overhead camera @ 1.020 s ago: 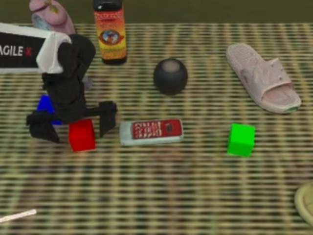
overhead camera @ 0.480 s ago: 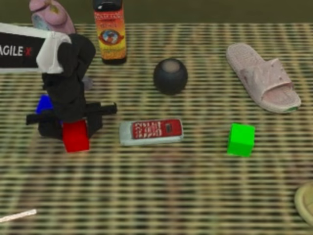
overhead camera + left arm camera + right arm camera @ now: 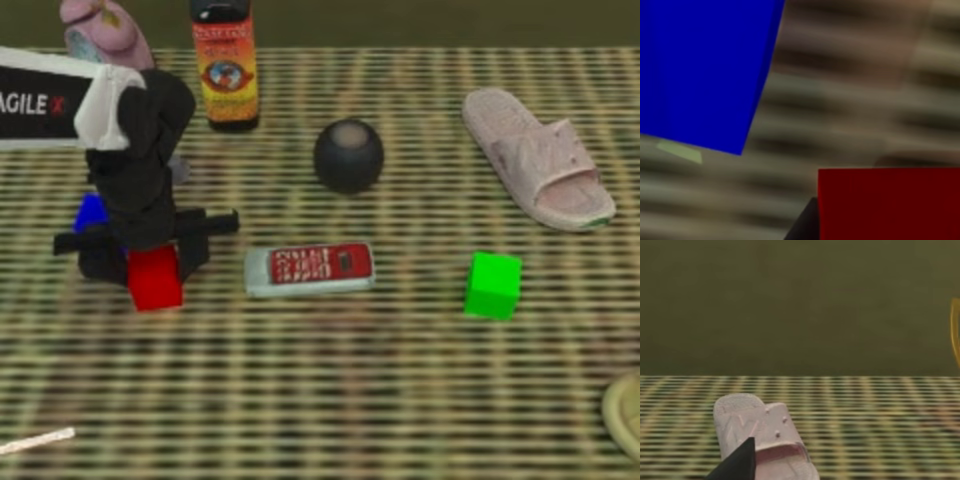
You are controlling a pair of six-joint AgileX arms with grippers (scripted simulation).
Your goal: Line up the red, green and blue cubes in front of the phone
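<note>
Gripping the small bright red plastic cube (image 3: 155, 277) with my left gripper (image 3: 150, 262), I have my two black fingers drawn in against its sides near the table's left edge; from the top view they look closed onto it, with the cube's front half showing below my wrist. Whether it sits on the woven mat or hangs just off it I cannot tell. The deep blue cube (image 3: 91, 212) sits just behind and to the left, close to my arm, so I judge the lift should go straight up before any sideways travel, to avoid nudging it. My wrist view confirms the two cubes are near but apart.

The silver-grey candybar phone with its red face (image 3: 309, 268) lies lengthwise to the right of the red cube, and the bright green cube (image 3: 493, 285) stands well apart on the phone's far side. The row belongs on the bare mat in front of the phone, so I would carry the red cube low and set it down squarely, leaving room beside it for the other two.

My right gripper (image 3: 737, 465) is parked off the table's right side, only a dark fingertip showing; I cannot tell how it is set.
</note>
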